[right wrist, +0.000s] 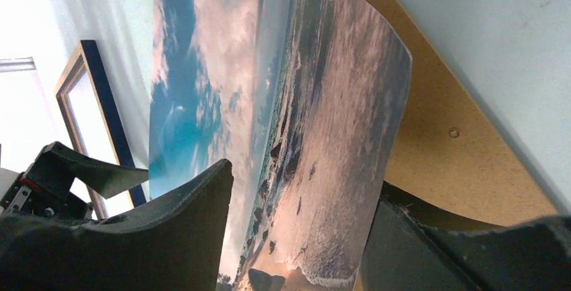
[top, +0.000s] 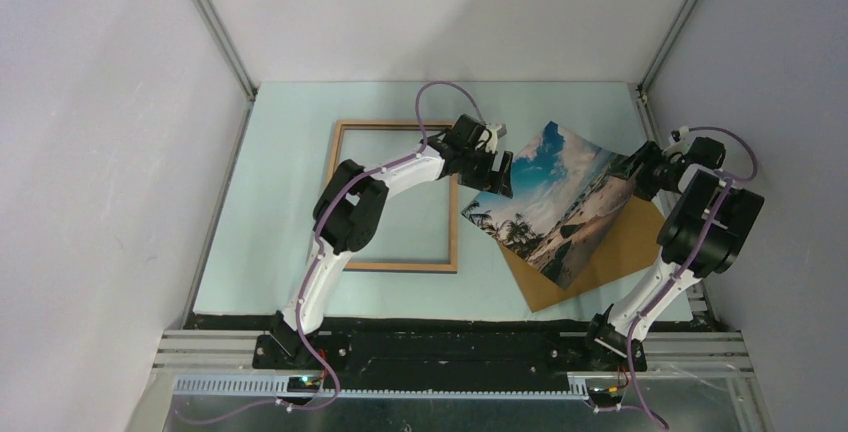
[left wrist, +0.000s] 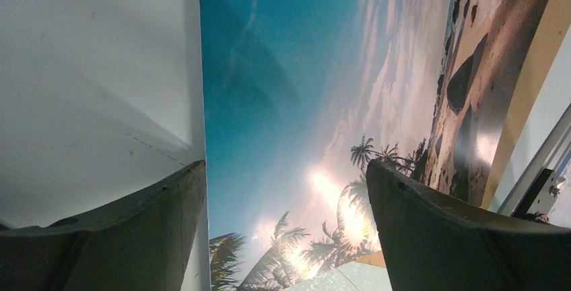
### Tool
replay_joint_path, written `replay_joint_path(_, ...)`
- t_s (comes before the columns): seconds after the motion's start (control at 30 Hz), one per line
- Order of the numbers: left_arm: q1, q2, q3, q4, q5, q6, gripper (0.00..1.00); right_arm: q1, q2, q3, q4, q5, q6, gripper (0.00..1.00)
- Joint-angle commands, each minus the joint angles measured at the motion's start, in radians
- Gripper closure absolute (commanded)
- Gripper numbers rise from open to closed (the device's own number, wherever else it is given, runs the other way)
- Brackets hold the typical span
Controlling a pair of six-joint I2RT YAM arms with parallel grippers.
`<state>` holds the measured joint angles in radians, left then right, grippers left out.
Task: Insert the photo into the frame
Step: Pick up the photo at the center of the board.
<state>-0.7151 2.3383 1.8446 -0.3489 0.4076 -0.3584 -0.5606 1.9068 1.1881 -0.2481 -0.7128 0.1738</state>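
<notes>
Here photo (top: pixel 555 207) face up, skewed diag., curled.

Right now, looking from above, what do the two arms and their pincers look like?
The left arm and right arm have white links and bulky black joints. A purple cable runs along each, looping free near the wrist. The left gripper and right gripper are black, with two broad tapered fingers each.
</notes>
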Motion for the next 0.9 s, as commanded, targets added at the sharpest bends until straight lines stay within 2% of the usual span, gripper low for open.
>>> replay_joint_path(0.0,-0.003,0.012,-0.021,-0.003,0.021,-0.008,0.06,0.018,0.016,0.033,0.010,-0.045,0.011,0.36)
replay_joint_path(0.1,-0.002,0.014,-0.023,-0.004,0.029,-0.015,0.06,0.027,0.028,0.033,0.002,-0.060,0.014,0.38)
replay_joint_path(0.23,-0.002,0.017,-0.022,-0.004,0.040,-0.026,0.06,0.038,0.033,0.034,-0.001,-0.092,0.022,0.47)
replay_joint_path(0.7,-0.002,-0.059,-0.026,-0.003,0.036,-0.005,0.04,0.039,-0.072,0.049,-0.029,-0.177,0.018,1.00)
replay_joint_path(0.87,-0.001,-0.120,-0.033,-0.003,0.001,0.032,0.01,0.048,-0.152,0.051,-0.050,-0.179,0.026,1.00)
